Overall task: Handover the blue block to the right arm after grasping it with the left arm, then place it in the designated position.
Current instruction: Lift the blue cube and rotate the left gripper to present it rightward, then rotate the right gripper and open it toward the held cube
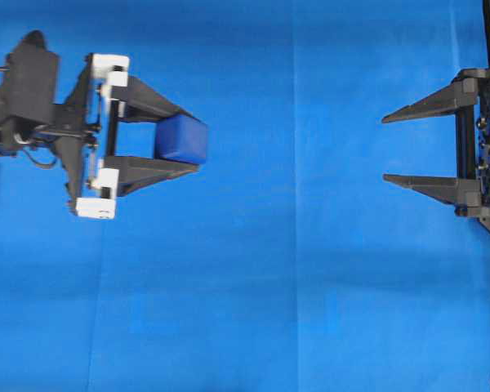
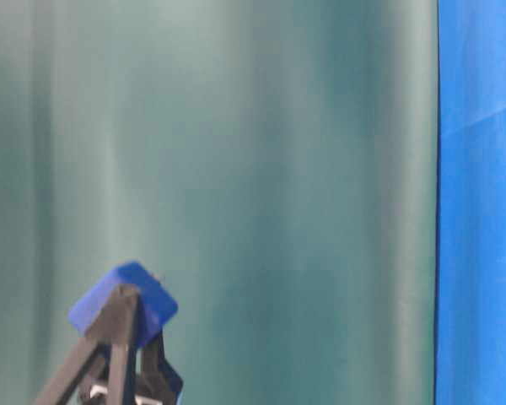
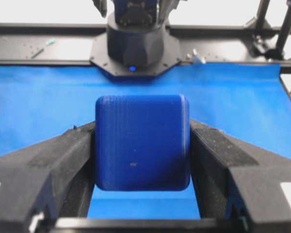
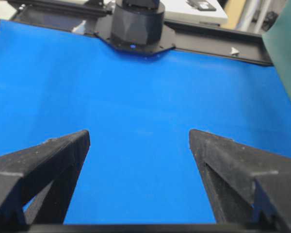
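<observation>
We see the black left gripper [image 1: 186, 140] with white corner pieces clamping the small dark-blue rounded cube [image 1: 181, 138], seemingly lifted above the bright blue cloth surface [image 1: 294, 286]; the all-black right gripper [image 1: 385, 149] gapes empty, well apart.

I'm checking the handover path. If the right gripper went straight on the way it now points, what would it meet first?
Probably the blue block held in the left gripper. The right gripper points across bare blue cloth toward it, though their relative heights are unclear.
</observation>
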Robot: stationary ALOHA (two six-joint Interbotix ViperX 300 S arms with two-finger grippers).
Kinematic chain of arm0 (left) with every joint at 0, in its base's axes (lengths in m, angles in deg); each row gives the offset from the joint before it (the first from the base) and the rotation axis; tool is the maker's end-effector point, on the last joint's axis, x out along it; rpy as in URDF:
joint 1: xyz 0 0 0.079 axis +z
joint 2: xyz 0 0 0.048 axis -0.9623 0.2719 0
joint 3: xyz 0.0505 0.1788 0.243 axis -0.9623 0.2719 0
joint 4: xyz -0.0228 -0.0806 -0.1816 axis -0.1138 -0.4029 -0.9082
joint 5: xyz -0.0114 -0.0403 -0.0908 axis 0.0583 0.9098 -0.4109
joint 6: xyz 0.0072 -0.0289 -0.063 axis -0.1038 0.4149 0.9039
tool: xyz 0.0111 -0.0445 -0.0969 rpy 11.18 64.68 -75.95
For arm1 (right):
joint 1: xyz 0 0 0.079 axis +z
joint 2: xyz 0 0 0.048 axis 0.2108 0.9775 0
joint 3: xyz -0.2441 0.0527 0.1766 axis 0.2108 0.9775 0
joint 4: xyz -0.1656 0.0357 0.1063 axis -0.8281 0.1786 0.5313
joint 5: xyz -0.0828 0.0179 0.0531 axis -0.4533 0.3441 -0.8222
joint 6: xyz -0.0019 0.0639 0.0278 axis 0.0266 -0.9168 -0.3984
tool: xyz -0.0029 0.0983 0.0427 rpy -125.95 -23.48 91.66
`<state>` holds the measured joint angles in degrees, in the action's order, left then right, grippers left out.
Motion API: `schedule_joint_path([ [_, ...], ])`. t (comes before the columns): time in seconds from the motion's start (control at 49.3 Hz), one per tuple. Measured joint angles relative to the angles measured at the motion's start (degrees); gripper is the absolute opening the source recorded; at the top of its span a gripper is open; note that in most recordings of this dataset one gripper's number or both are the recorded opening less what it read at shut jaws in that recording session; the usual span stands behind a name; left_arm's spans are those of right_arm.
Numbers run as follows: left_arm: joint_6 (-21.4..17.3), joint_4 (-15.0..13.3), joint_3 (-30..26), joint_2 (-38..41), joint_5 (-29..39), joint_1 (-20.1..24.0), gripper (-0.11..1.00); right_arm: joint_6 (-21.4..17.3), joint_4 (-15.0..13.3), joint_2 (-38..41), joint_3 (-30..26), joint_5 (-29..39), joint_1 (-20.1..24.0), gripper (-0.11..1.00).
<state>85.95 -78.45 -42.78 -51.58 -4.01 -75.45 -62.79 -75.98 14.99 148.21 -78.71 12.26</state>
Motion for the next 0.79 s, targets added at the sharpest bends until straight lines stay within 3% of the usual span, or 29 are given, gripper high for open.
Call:
schedule_joint_path([
  [0.284, 0.0, 0.0, 0.9, -0.7, -0.7, -0.3, 0.49, 0.4, -0.2, 0.6, -0.3, -0.7, 0.0, 0.95],
  [0.405, 0.0, 0.0, 0.9, -0.5, -0.7, -0.4, 0.49, 1.5, -1.9, 1.0, -1.1, -0.6, 0.0, 0.95],
  [0.567, 0.0, 0.0, 0.9, -0.6, -0.7, -0.4, 0.49, 4.7, -7.6, 1.2, -2.4, -0.4, 0.0, 0.95],
  [0.79, 0.0, 0.0, 0.9, -0.5, -0.7, -0.5, 0.49, 12.4, -18.8, 1.2, -4.3, -0.3, 0.0, 0.95],
])
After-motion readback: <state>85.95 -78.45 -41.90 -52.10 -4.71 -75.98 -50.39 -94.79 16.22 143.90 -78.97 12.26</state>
